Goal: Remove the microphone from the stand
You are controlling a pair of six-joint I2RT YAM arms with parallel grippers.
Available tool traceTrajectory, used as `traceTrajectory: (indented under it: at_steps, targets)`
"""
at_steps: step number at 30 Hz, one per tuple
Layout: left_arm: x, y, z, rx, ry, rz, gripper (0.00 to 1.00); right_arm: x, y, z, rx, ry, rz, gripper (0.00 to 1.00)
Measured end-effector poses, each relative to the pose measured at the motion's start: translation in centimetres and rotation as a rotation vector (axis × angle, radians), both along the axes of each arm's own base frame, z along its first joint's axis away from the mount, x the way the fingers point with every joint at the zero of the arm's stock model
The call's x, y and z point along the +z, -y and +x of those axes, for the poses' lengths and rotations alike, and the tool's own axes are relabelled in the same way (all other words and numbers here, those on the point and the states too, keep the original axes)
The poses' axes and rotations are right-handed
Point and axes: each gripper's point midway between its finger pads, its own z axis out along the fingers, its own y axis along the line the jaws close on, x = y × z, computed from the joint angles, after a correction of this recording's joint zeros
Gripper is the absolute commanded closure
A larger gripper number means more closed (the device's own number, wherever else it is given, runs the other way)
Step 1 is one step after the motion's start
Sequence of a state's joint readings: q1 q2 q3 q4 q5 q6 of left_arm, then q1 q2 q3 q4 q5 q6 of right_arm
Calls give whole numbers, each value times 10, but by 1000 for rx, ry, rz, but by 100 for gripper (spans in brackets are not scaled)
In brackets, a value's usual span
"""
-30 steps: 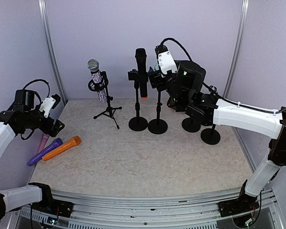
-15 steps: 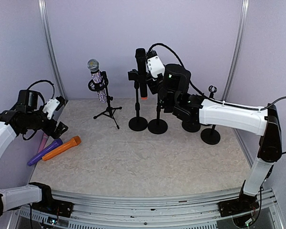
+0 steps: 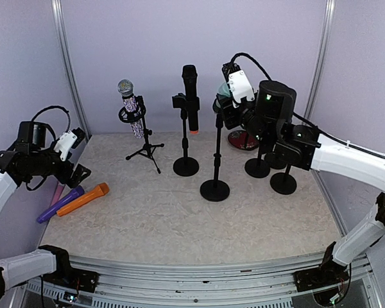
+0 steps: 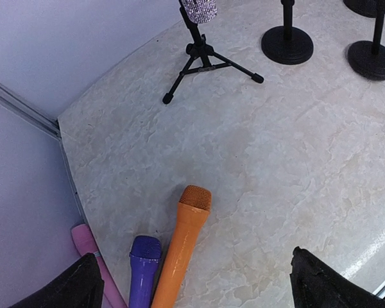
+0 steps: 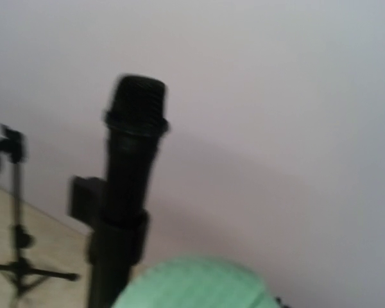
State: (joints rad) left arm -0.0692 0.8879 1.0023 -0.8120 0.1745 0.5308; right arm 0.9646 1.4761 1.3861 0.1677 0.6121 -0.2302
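A green microphone point(image 3: 222, 94) sits atop a black stand point(image 3: 215, 190) in mid-table. My right gripper point(image 3: 227, 106) is at the stand's top and looks shut on the green microphone. Its green head point(image 5: 192, 283) fills the bottom of the right wrist view, blurred, and the fingers are hidden there. A black microphone point(image 3: 190, 96) stands clipped in another stand point(image 3: 186, 167) and also shows in the right wrist view point(image 5: 131, 147). My left gripper point(image 4: 202, 289) is wide open and empty, hovering over an orange microphone point(image 4: 183, 247) and a purple microphone point(image 4: 143, 269) lying at the left.
A glittery silver microphone point(image 3: 129, 104) stands on a tripod point(image 3: 146, 151) at back left. Three bare stand bases point(image 3: 257, 168) point(image 3: 283, 183) and a red round object point(image 3: 244, 140) are under my right arm. A pink microphone point(image 4: 90, 247) lies along the left wall.
My right gripper swung left toward the black microphone, then back right. The stand with the green microphone shifted forward on the table. The left arm barely moved.
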Motion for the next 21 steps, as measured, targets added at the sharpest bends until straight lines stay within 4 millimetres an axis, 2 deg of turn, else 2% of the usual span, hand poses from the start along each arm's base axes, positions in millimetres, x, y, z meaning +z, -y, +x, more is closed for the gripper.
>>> traceTrajectory:
  at_steps: [5, 11, 16, 21]
  targets:
    - [5, 8, -2, -26, 1, -41, 1, 5, -4, -29, 132, -2, 46, 100]
    - [2, 19, -2, -52, -35, -112, 1, 3, -29, -70, 266, 22, 51, 100]
    - [2, 31, -4, -90, -56, -171, 5, 3, -48, -89, 325, 48, 37, 100]
    - [9, 46, -7, -142, -60, -251, 8, 5, -88, -97, 390, 86, 40, 100]
